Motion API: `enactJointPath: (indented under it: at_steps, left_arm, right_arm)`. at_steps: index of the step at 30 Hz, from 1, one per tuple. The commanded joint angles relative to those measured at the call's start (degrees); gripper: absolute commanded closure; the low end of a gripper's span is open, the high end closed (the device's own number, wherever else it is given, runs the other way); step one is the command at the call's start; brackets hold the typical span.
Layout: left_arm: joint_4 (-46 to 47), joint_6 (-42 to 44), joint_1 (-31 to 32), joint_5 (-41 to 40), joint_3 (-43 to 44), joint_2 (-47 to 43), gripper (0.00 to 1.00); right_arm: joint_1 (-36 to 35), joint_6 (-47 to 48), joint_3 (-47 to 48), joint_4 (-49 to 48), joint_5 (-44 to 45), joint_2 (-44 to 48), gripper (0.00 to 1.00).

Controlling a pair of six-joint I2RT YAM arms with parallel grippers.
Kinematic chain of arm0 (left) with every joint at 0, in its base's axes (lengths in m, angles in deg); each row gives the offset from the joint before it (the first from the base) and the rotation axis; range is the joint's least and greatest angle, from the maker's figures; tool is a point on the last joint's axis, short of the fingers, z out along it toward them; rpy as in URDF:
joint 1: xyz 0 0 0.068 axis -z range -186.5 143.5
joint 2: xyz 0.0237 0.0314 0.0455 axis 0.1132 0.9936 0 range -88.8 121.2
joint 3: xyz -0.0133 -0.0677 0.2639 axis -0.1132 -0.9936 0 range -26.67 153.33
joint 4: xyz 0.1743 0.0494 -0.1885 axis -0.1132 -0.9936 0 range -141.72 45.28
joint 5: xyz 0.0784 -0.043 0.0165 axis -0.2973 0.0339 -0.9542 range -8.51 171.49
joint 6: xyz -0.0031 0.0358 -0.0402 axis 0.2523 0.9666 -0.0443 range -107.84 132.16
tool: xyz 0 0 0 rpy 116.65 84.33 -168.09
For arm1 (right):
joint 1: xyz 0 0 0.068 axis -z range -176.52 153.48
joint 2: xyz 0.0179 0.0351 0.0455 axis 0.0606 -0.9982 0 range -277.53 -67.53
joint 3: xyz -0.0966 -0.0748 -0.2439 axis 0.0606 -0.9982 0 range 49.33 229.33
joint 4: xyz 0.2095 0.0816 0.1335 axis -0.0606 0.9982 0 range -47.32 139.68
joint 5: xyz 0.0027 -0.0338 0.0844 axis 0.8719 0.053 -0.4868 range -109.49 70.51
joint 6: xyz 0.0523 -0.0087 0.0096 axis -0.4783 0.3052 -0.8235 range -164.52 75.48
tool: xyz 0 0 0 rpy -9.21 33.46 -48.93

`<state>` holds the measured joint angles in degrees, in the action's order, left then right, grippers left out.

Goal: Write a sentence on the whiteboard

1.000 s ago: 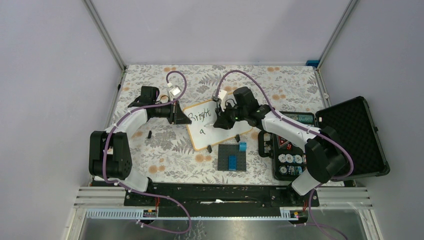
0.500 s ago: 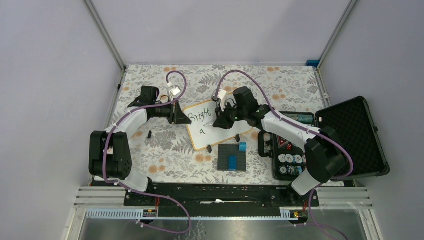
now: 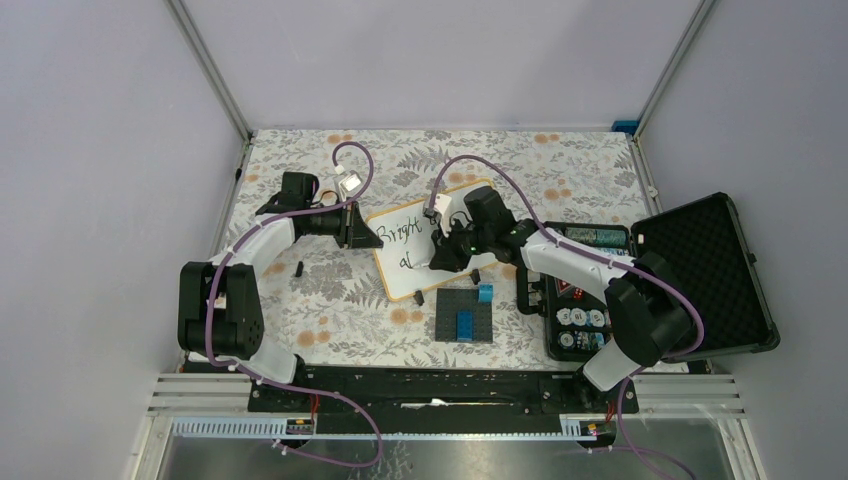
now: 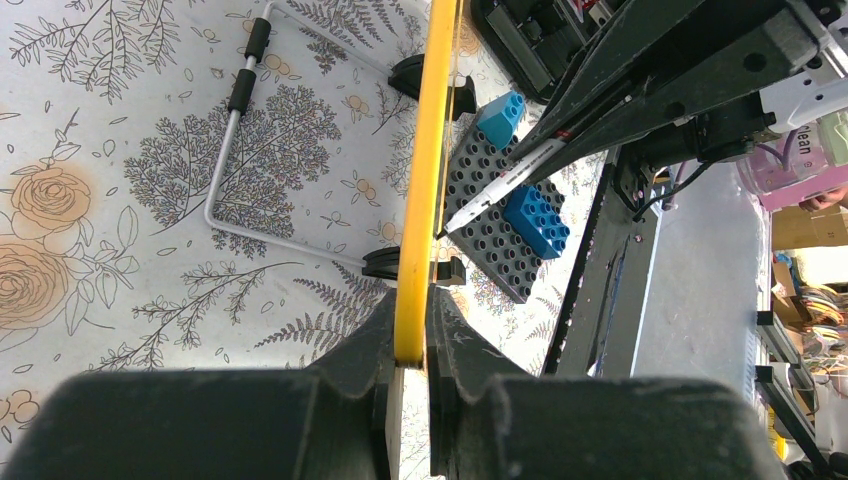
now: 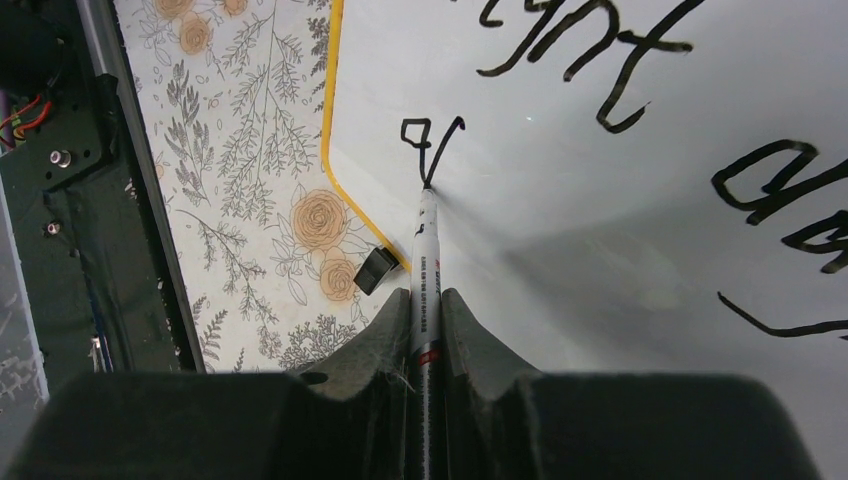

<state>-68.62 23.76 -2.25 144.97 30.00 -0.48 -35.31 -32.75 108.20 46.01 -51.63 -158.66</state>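
Marker (image 5: 426, 260) pinched tight in my right gripper (image 5: 425, 318), barrel running straight out ahead of the fingers, tip touching the whiteboard (image 5: 600, 230) at the foot of a stroke beside a small "a". The sentence (image 3: 405, 232) is partial: "Bright" sits ahead-right of the tip, and further strokes to the right run off frame, possibly "days", can't read them. My left gripper (image 4: 410, 335) is clamped on the board's yellow frame, seen edge-on straight ahead of those fingers. Right of the frame, close by, is the brick plate (image 4: 490, 240) carrying blue bricks (image 4: 535, 220); left of it is a bent wire bracket (image 4: 235, 150).
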Motion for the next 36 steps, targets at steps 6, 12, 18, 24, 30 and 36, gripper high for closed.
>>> enactJointPath:
  at_steps: [6, 12, 18, 24, 30, 36]
  left_arm:
    - [1.4, 4.16, 0.65, -5.3, 1.17, 1.02, 1.0]
    - [1.4, 4.05, 0.76, -5.34, 1.17, 0.8, 1.0]
    - [1.4, 4.09, 0.76, -5.45, 0.99, 0.62, 1.0]
    - [1.4, 4.18, 0.76, -5.39, 0.99, 0.63, 1.0]
    - [1.4, 4.22, 0.76, -5.55, 0.99, 0.56, 1.0]
    - [1.4, 4.06, 0.75, -5.61, 1.29, 0.82, 1.0]
  right_arm:
    - [-0.52, 1.01, 0.36, -1.53, 1.15, 0.62, 1.0]
    - [-0.45, 0.83, 2.37, -1.53, 2.93, 0.72, 1.0]
    - [-0.41, 0.54, 3.57, -1.62, 3.9, 0.56, 1.0]
    - [-0.26, 0.47, 4.18, -1.6, 4.7, 0.54, 1.0]
    - [0.95, 0.46, 4.91, -1.41, 5.13, 0.88, 1.0]
    - [1.56, 0.67, 4.29, -1.16, 4.96, 1.45, 1.0]
